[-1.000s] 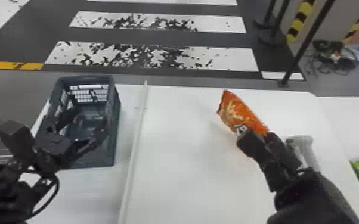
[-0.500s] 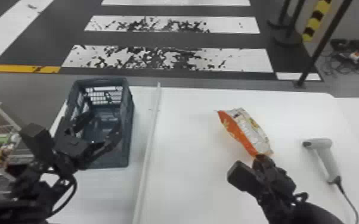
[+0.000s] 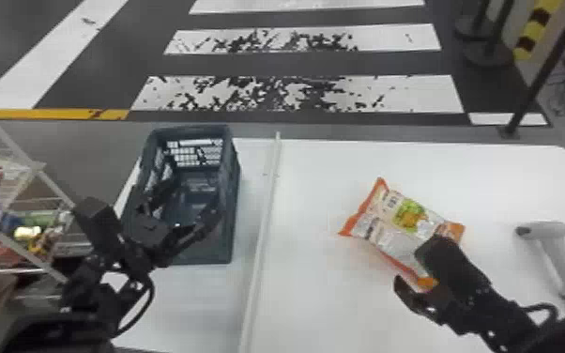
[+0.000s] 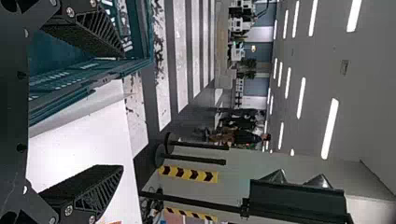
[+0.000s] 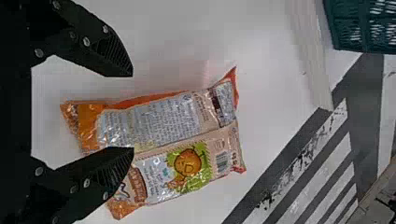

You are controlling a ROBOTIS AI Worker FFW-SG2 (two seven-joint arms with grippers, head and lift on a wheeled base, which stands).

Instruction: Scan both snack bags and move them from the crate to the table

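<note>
Bag (image 3: 389, 230), lying on the table (image 3: 333, 305) with its seamed back up; 12 o'clock is the table's far edge. The glossy film should be slippery and soft, the load light, the contents probably crushable; best taken lightly across the full middle, clear of the crimped ends. At its 5 o'clock, the right gripper (image 5: 132, 112), fingers apart, one overlapping the bag; contact cannot be told. At 3 o'clock, the scanner (image 3: 544, 230). At 9 o'clock, the crate (image 3: 234, 220) and left gripper (image 4: 123, 111), fingers apart.
</note>
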